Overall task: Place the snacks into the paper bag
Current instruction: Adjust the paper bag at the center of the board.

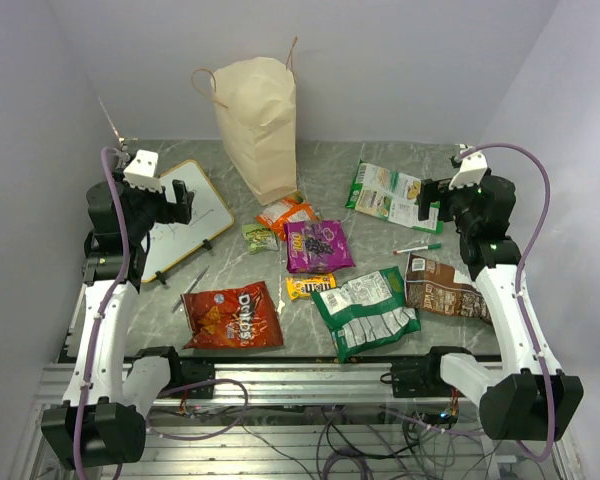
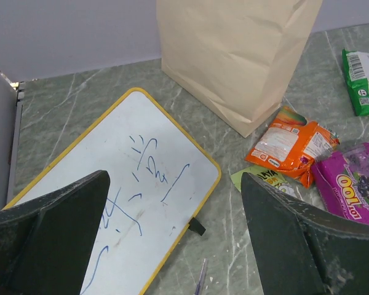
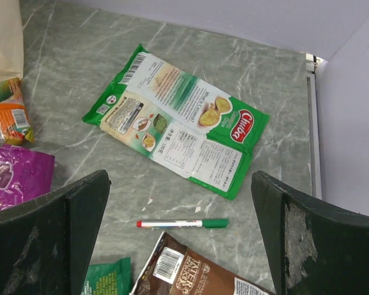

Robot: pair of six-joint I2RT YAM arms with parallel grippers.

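Observation:
The tan paper bag (image 1: 260,125) stands upright at the back centre, also in the left wrist view (image 2: 240,55). Snacks lie flat in front of it: orange pouch (image 1: 287,213), small green packet (image 1: 260,237), purple pouch (image 1: 317,245), yellow M&M's (image 1: 310,287), red Doritos bag (image 1: 232,316), green-white pouch (image 1: 367,310), brown pouch (image 1: 445,288) and a green-white packet (image 3: 178,123) at the back right. My left gripper (image 2: 175,246) is open and empty above the whiteboard's edge. My right gripper (image 3: 179,239) is open and empty above the marker.
A white whiteboard (image 1: 185,220) with a yellow rim and blue scribbles lies at the left. A green-capped marker (image 3: 183,224) lies between the back-right packet and the brown pouch. A thin pen (image 1: 193,288) lies near the Doritos bag. Walls close in on both sides.

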